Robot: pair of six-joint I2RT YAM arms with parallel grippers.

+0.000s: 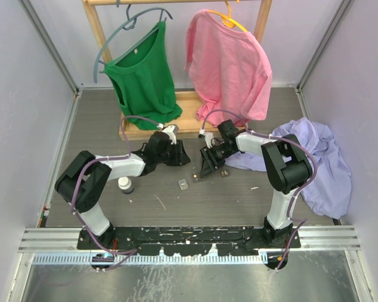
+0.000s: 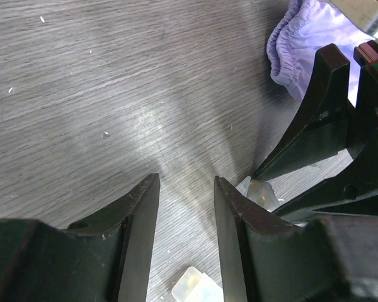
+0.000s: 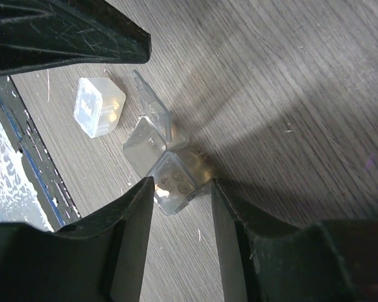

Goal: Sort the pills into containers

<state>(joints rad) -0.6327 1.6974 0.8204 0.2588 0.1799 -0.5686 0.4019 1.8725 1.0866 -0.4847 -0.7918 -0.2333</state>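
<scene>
Clear plastic tub [image 3: 175, 177], pills [image 3: 170, 183] inside, sits between the fingers [image 3: 137, 217] of my right tool [image 3: 183, 184], likely steadied for loading; pinched or not, I cannot tell. Left tool [image 2: 187, 184] hovers released at nine o'clock.

**Grey table, pale walls, 1 clothes rack**

A grey wood-grain table [image 1: 113, 119] fills the cell, boxed in by 3 pale walls [image 1: 25, 94] with metal corner posts [image 1: 49, 44]. At the back stands a wooden rack [image 1: 188, 116] holding a green shirt [image 1: 145, 75] and a pink shirt [image 1: 230, 69]. A lilac cloth [image 1: 321, 163] lies heaped at the right. Soft light glares off the tabletop.
</scene>
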